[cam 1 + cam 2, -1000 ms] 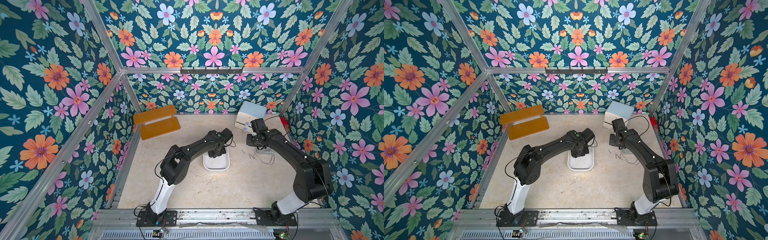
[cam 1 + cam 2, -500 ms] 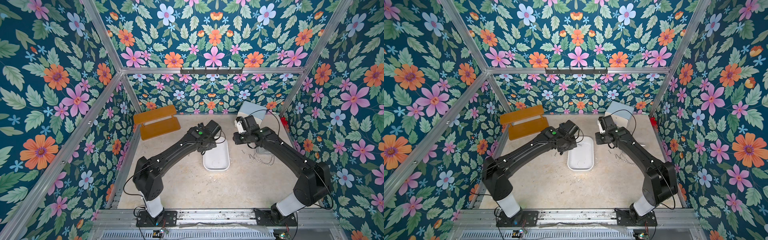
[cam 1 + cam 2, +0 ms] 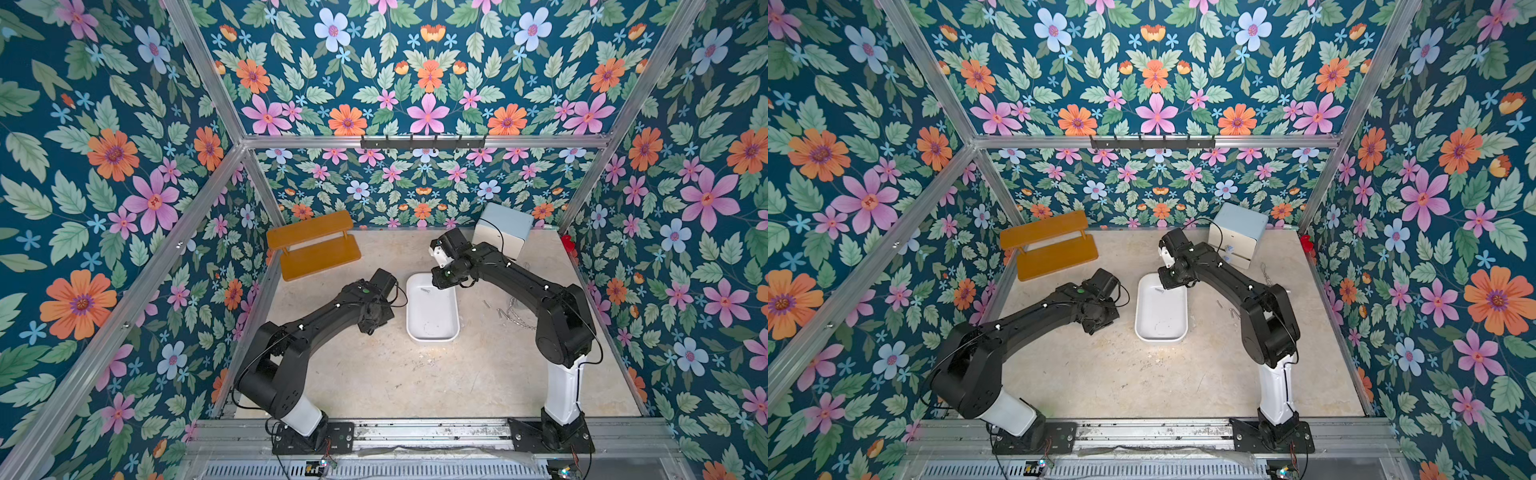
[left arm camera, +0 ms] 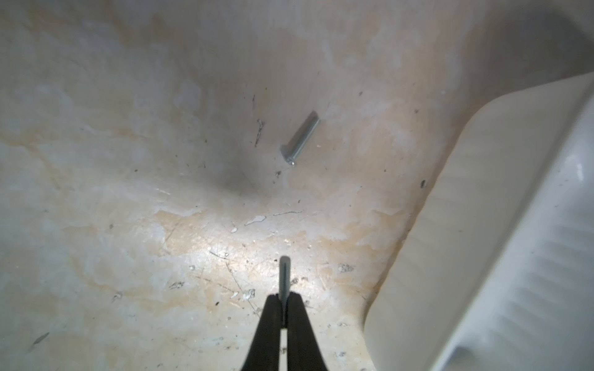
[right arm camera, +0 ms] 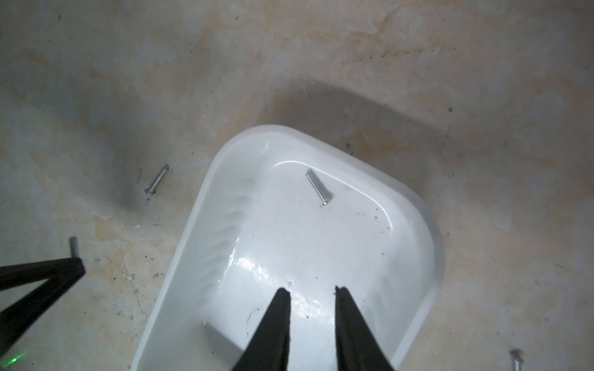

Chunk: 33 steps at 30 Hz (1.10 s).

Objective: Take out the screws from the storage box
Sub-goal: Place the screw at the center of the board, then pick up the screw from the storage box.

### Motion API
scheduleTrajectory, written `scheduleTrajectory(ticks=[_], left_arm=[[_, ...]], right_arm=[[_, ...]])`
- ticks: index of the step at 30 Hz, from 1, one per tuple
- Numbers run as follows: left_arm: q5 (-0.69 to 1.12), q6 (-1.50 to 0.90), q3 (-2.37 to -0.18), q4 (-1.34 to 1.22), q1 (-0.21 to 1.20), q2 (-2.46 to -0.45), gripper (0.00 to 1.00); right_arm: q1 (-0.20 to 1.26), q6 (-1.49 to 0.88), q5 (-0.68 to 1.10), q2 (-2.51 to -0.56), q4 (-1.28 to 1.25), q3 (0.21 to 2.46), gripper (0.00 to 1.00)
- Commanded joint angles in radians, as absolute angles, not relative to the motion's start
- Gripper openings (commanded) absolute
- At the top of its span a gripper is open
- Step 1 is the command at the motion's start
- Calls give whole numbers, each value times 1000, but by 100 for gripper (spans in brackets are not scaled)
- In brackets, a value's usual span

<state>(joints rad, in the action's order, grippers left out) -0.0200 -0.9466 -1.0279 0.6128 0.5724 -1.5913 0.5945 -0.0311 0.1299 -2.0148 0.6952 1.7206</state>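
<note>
On the counter [image 4: 128, 192] stands the white storage box [image 5: 321, 250]. Right gripper [image 5: 310, 289], partly open, hangs over it, seemingly empty. Left gripper [image 4: 283, 297] pinches a screw [image 4: 284, 276] beside the box; another screw [image 5: 317, 187] lies inside.
</note>
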Motion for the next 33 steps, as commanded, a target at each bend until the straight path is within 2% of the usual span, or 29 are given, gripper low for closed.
scheduleTrajectory(ticks=[1,7,11,14,18,22,26,29,33], left_arm=[[13,-923,-998,513,558,-1611,0],[49,-904,-1015,489,552,-1684,0],[60,-900,-1034,485,552,-1710,9],[55,-898,-1047,500,552,-1720,10],[55,-889,-1040,499,552,-1718,17],[53,-888,-1028,495,552,-1704,29],[44,-884,-1031,506,552,-1673,50],[39,-884,-1037,521,552,-1629,62],[24,-888,-1056,557,552,-1557,69]], right_arm=[[599,-18,123,-2055,738,1763,30],[603,4,107,-2116,732,1768,31],[605,9,67,-2155,741,1796,31],[605,9,58,-2186,752,1832,31],[605,7,61,-2224,758,1869,32],[606,4,70,-2260,764,1898,32],[605,0,78,-2285,765,1920,32],[605,-4,78,-2305,768,1939,32],[606,-7,81,-2335,776,1969,31]])
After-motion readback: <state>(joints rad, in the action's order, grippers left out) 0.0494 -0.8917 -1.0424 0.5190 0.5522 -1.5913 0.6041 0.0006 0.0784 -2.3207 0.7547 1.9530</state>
